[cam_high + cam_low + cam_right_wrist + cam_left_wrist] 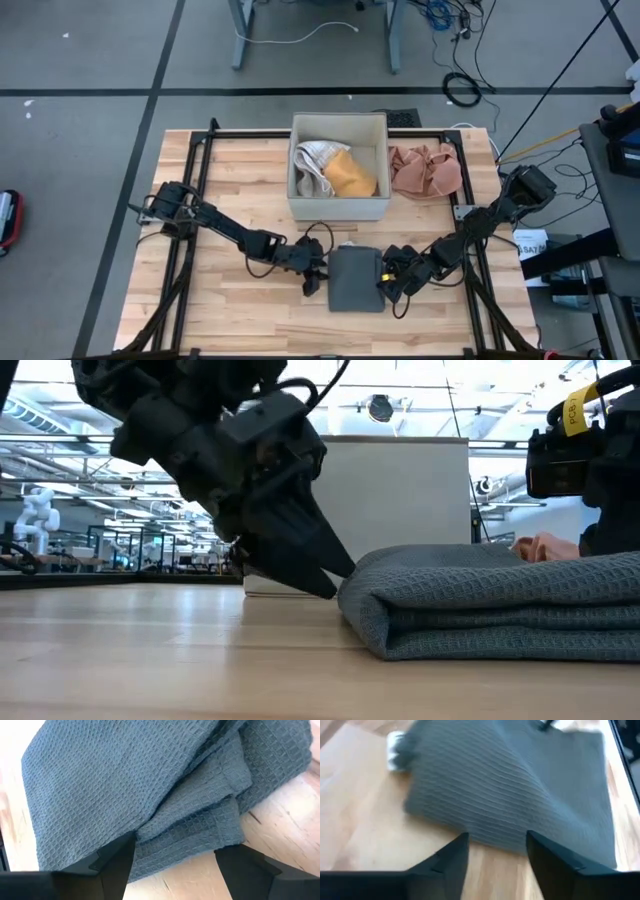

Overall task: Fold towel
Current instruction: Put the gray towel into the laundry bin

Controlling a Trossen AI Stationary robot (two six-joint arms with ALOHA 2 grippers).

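- Grey waffle-weave towel (pixel 357 279), folded into a compact rectangle, lies flat on my light wooden slatted desk (pixel 240 310), around 6 o'clock from desk centre, well short of the front edge.
- My left pincer (pixel 316 275) sits at the towel's 9 o'clock edge, just beside it. Fingers (pixel 451 856) are spread apart with nothing between them; the towel edge lies right in front of the tips.
- Low view: left pincer tips angle down to the desk, touching or nearly touching the rounded fold of the towel (pixel 480 605); can't tell which.
- My right pincer (pixel 388 280) sits at the towel's 3 o'clock edge, just beside it. Fingers (pixel 116 861) wide apart, holding nothing; stacked towel layers (pixel 165 790) show just ahead of them.
- Towel is free of both pincers, layers resting on each other.
- White open-top square box (pixel 338 205) stands at 12 o'clock from the towel, well apart from it, holding a crumpled white patterned cloth (pixel 314 167) and a mustard-yellow cloth (pixel 352 175).
- Crumpled pinkish-tan cloth (pixel 425 168) lies on the desk just beside the box, at its 3 o'clock.
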